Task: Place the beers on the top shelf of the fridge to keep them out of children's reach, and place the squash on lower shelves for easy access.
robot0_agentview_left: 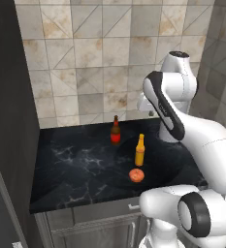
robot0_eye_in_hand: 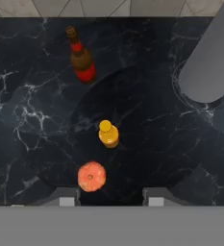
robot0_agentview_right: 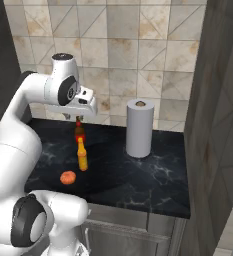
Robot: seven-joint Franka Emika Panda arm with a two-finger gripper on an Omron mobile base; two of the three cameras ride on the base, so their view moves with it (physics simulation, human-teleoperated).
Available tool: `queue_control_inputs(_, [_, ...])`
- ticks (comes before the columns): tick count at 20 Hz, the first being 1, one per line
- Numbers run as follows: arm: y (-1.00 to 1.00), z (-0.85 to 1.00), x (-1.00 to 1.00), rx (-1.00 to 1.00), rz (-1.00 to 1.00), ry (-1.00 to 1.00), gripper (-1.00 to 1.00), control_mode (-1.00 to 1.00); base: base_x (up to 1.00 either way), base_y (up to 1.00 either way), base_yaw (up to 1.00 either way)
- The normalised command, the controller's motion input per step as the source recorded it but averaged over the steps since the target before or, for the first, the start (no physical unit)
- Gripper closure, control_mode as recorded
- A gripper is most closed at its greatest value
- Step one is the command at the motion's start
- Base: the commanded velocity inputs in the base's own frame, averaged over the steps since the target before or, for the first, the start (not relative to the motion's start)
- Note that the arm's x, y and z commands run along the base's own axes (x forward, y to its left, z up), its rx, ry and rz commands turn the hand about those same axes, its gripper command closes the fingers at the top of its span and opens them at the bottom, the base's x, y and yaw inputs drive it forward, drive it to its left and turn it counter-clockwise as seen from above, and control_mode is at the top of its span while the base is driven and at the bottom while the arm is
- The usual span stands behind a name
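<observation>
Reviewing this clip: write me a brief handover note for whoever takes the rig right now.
Gripper: raised above the counter, nothing between its fingers; how far open it is I can't judge.
Things: brown beer, amber beer and squash all stand on the counter, apart from each other; paper towel roll to their right.
Done: nothing moved to the fridge yet.
Left: both beers to the top shelf, squash to a lower shelf.

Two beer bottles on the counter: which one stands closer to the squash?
The amber-yellow bottle with the orange label: it stands just behind the squash. The dark brown bottle with the red label stands farther back, nearer the tiled wall.
</observation>
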Motion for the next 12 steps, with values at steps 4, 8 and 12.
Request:
queue_control_inputs(4, [0.00,-0.11,-0.12,0.00,0.08,-0.01,-1.00,-1.00,0.00,0.00,0.00])
queue_control_inputs(8, [0.03,-0.15,-0.63,-0.02,0.17,-0.22,-1.00,-1.00,0.00,0.00,0.00])
queue_control_inputs(12, [0.00,-0.01,-0.68,0.00,0.10,-0.08,-1.00,-1.00,0.00,0.00,0.00])
